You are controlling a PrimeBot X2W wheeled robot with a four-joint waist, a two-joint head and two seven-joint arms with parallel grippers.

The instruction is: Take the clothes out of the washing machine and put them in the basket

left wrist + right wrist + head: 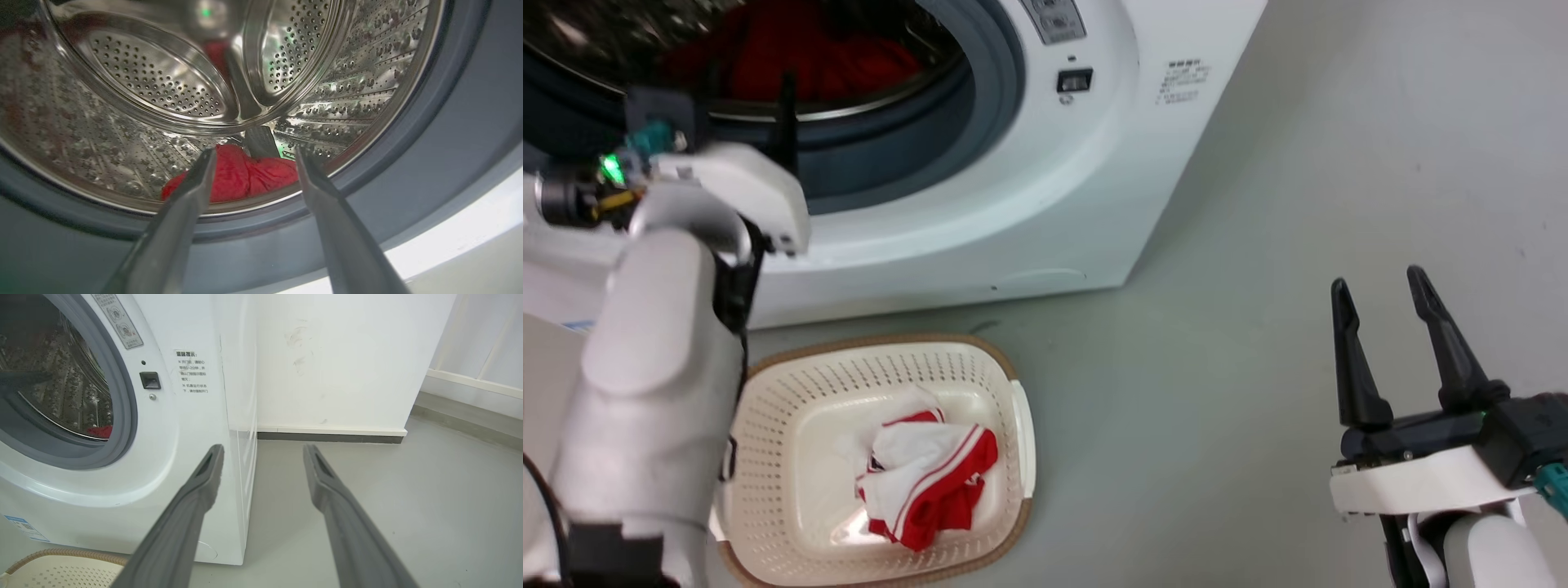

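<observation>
Head view, left to right. Left arm [662, 359] is up at the washing machine [1029, 188], with the left jaws at the grey gasket [988, 98] of the porthole.

Left wrist view: left jaws stand well open. Both left fingers [192, 192] are bare, with nothing between them. They point into the steel drum [155, 81]. The bright red garment [245, 175] lies low in the drum near its front lip, beyond the fingertips; contact cannot be determined.

Basket [792, 392] stands on the floor [1217, 367] just in front of the machine. The red and white garment [927, 474] lies crumpled inside it.

Right jaws, at lower right, hover over the floor well apart from the basket, right fingers [1352, 359] spread wide and empty. Right wrist view agrees: a clear gap between the fingers, the machine's front corner beyond them.
</observation>
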